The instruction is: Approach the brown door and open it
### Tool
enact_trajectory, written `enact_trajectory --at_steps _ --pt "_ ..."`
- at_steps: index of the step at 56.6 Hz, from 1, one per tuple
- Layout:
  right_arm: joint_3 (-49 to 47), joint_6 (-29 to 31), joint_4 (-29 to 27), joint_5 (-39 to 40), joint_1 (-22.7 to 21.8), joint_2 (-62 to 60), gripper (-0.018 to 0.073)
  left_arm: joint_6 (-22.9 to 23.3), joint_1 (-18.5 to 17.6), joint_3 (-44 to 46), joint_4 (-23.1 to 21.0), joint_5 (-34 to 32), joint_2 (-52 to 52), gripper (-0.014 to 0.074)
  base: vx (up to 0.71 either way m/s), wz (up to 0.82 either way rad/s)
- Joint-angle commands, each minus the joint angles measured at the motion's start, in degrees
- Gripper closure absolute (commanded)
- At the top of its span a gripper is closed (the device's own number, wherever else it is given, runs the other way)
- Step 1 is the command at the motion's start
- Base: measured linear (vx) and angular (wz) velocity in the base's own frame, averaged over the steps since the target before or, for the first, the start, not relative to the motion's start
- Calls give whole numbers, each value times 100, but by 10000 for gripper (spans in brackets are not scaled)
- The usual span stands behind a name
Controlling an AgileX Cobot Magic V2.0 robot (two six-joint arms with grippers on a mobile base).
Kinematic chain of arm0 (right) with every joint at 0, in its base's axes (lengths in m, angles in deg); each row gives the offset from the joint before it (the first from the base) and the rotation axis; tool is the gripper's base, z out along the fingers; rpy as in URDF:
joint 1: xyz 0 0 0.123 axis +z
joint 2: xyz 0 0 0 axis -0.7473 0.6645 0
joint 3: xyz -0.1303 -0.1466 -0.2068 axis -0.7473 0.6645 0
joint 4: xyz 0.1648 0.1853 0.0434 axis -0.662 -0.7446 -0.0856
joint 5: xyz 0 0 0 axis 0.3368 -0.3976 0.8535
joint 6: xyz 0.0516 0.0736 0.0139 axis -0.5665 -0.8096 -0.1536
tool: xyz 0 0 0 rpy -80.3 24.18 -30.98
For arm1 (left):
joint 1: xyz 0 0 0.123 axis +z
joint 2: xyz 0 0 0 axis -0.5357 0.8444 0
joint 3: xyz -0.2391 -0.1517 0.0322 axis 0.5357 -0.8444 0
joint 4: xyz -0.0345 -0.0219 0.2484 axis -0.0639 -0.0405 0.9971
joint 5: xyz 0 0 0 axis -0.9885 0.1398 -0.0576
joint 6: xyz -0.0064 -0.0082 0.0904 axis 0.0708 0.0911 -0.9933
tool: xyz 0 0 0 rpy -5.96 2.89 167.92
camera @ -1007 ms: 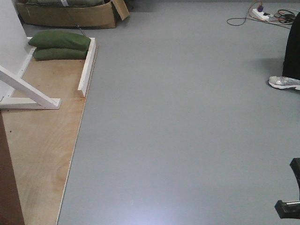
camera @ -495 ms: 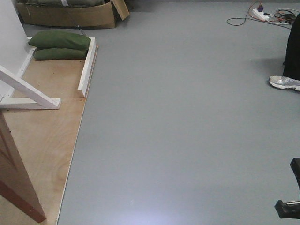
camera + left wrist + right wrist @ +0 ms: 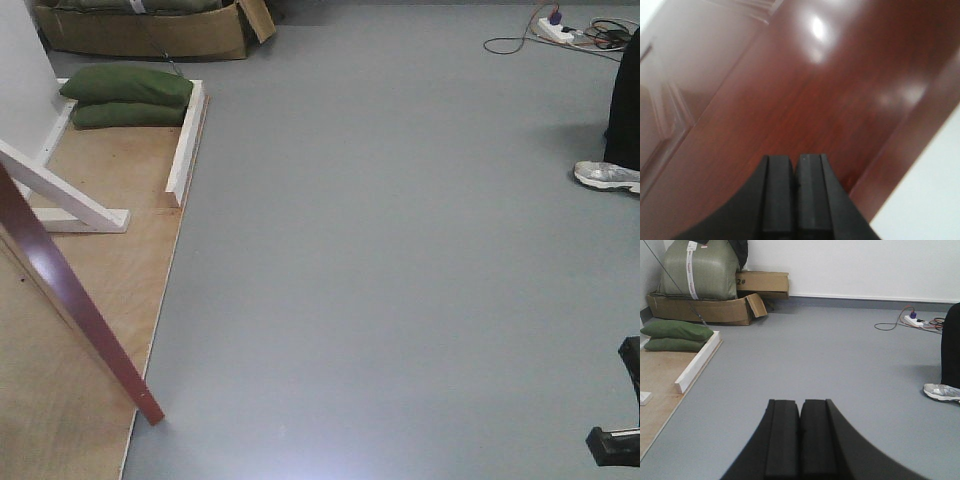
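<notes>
The brown door stands ajar at the left of the front view, its glossy reddish-brown edge slanting down to a bottom corner at the rim of the plywood base. In the left wrist view the door fills the frame very close, with a recessed panel at the upper left and a white surface past its edge at the lower right. My left gripper is shut and empty, pointing at the door face. My right gripper is also shut and empty, over grey floor. No handle is in view.
A white diagonal brace and a white beam sit on the plywood. Green sandbags and a cardboard box lie behind. A person's shoe and a power strip with cables are at the right.
The door has swung outward to the right; its bottom corner went from the frame's left edge to the plywood's rim. Both grippers look unchanged.
</notes>
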Motion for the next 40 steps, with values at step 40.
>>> enact_trajectory --at_steps 40 --pt "22 31 35 472 11 -66 559 -5 -388 186 1125 -231 -45 603 0 0"
